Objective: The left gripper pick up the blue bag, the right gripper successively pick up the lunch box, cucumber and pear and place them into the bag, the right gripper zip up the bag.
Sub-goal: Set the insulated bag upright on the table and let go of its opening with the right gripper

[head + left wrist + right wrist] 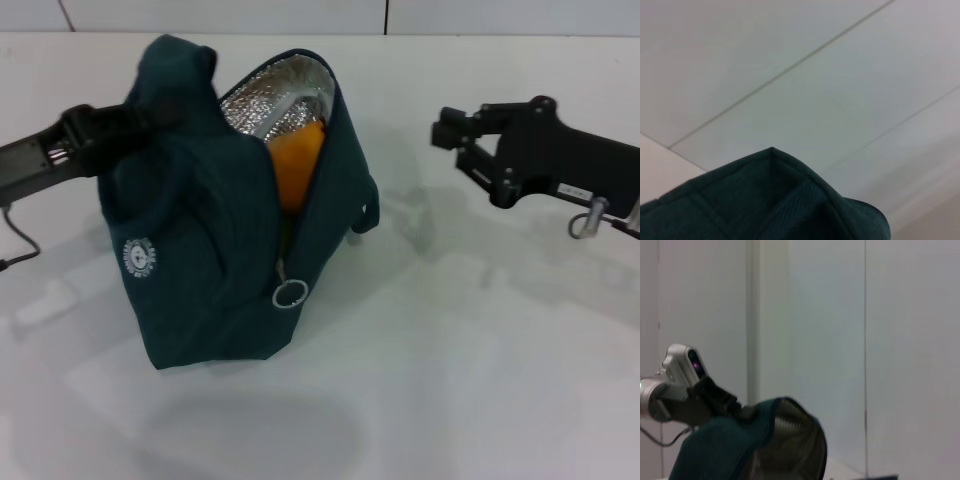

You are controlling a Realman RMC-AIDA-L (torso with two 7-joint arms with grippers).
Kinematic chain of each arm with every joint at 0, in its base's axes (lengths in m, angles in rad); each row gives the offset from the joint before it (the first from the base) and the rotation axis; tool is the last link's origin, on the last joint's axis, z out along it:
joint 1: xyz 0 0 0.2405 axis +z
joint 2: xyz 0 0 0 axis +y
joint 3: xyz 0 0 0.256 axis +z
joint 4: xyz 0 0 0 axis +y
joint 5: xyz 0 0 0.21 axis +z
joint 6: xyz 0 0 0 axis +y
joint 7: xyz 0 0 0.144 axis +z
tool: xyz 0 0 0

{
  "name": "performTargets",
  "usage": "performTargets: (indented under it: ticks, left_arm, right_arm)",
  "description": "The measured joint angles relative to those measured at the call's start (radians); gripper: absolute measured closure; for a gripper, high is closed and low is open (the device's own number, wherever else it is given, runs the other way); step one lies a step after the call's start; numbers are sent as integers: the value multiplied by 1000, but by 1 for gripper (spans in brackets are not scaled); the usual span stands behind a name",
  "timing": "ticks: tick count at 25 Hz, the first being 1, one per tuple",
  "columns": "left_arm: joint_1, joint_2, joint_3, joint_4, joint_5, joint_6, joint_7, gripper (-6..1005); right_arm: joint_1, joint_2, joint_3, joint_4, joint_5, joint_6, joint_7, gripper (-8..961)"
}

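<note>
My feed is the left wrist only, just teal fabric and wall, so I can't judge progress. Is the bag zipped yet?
Observer: No; the blue bag, held up by the left gripper, gapes at its top.
Operator: Anything inside?
Observer: An orange item shows in the opening against the foil lining.
Operator: Where's the right gripper?
Observer: The right gripper is off to the bag's right, clear of it.
</note>
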Motion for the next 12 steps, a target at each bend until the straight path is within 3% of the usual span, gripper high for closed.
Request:
performTargets:
  ticks: [9,12]
  left_arm:
    - [33,2,-12,1,-17,0,14,953]
    - [38,2,-12,2,-19,1,15,953]
  right_arm:
    - [105,7,-13,93,-130,27,70,764]
    - [122,9,-29,101,-136,33,71,589]
